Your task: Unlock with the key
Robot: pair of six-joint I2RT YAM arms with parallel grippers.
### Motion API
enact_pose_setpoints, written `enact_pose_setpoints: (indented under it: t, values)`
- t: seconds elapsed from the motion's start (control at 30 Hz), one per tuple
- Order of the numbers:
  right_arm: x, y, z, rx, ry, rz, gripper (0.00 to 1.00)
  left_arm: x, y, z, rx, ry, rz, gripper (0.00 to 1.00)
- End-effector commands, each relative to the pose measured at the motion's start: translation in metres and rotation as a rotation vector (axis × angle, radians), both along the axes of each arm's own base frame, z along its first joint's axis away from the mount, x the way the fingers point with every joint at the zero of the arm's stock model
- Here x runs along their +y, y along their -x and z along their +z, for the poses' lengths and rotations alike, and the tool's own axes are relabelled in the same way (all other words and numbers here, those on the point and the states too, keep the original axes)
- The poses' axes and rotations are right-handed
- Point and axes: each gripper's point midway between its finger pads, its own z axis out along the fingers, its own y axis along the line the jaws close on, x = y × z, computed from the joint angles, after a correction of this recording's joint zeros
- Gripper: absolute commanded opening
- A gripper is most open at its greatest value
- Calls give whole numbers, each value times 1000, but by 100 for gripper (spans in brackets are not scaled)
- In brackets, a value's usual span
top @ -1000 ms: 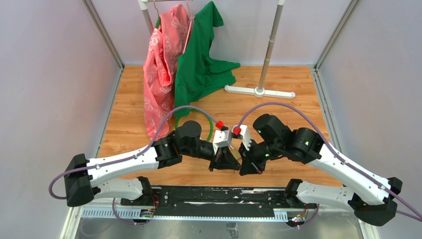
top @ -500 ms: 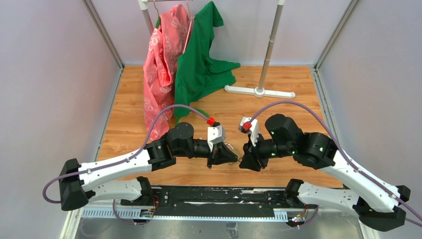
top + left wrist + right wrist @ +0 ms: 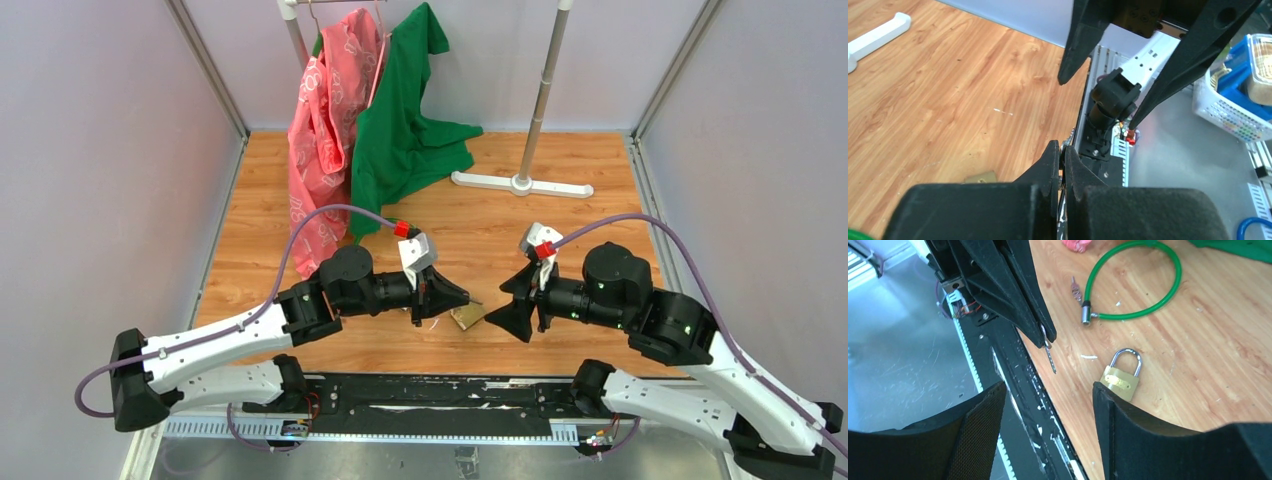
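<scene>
The left hand (image 3: pixel 1043 337) is clamped on the key (image 3: pixel 1050 358), which sticks out below its closed fingertips, held above the bench (image 3: pixel 600 230) and touching nothing else. The right hand (image 3: pixel 497 305) faces it from 3 o'clock with its fingers spread apart and nothing between them.

So the pickup is done, and I judge that everything after it is left. The key is in no keyhole. The green cable lock (image 3: pixel 1133 285) lies flat on the wood, at about 1 o'clock from the key tip in the right wrist view. Its loop looks closed at the metal barrel end. What looks like a small bunch of keys (image 3: pixel 1075 290) lies just beside that barrel. The brass padlock (image 3: pixel 467 316) rests between the two hands, shackle shut, at about 5 o'clock from the left hand in the top view. Neither lock is held, so steadying one, seating the key and turning it are all to come.

Both hands work close to the near edge at 6 o'clock, where the black rail (image 3: pixel 440 390) runs. In the right wrist view the key tip hangs almost over that edge, so a dropped key could land off the wood. The bare boards lie toward 12 o'clock, up to the rack foot (image 3: pixel 520 183). In the top view the cable lock is hidden, probably under the left arm.
</scene>
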Motion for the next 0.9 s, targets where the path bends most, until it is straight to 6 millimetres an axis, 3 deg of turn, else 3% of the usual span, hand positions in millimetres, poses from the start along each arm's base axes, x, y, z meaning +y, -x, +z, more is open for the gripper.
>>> enact_pose_setpoints:
  t: [0.0,0.17,0.27,0.47,0.67,0.87]
  values:
    - [1,-18,11,-63,-61,-87,66,4,-17,17,20,43,93,0]
    - [-13,-50,5,-97,-20,-283,64,19,-38,9,44,8,238,0]
    - [-24,-70,-16,-73,88,-418,65,33,-51,-3,82,-43,341,0]
    - [-31,-92,-56,15,264,-531,79,73,-74,-37,98,-145,568,0]
    - [-31,-105,-106,221,387,-543,84,110,-78,-60,117,-188,707,0]
    - [-15,-94,-148,363,499,-432,87,137,-77,-78,128,-238,788,0]
